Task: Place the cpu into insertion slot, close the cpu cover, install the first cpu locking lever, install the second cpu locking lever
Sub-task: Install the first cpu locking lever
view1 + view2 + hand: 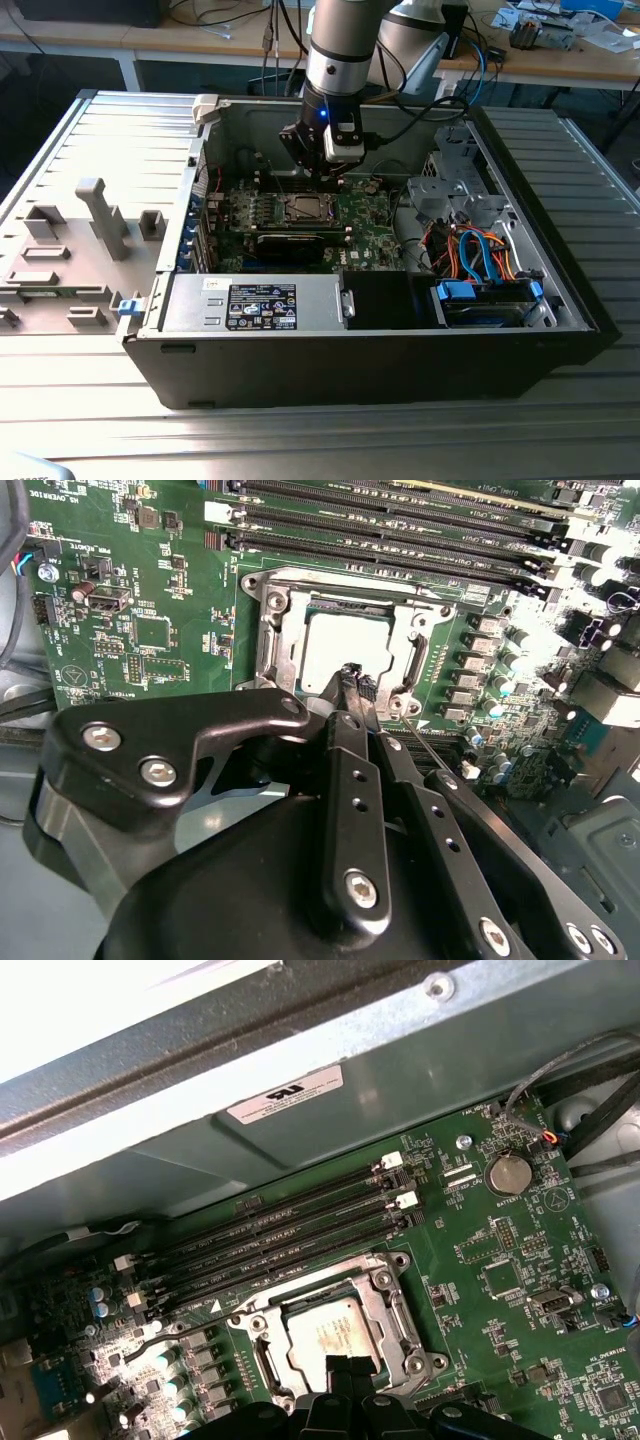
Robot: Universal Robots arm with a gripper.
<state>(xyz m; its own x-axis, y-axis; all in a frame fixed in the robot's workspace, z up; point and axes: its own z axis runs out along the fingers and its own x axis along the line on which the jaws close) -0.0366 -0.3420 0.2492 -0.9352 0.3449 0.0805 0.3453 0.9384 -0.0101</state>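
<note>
Green motherboard point(520, 1290), seated cpu point(335, 650) just beneath end effector point(352, 680) fingertips.

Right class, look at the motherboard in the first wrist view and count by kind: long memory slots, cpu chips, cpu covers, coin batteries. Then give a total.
Memory slots: 4
cpu: 1
cpu cover: 1
Coin battery: 1
Total: 7

gripper point(352, 680) body hides near edge of insertion slot point(340, 645) and part of cpu point(335, 650); levers' state unclear in both wrist views.
</note>
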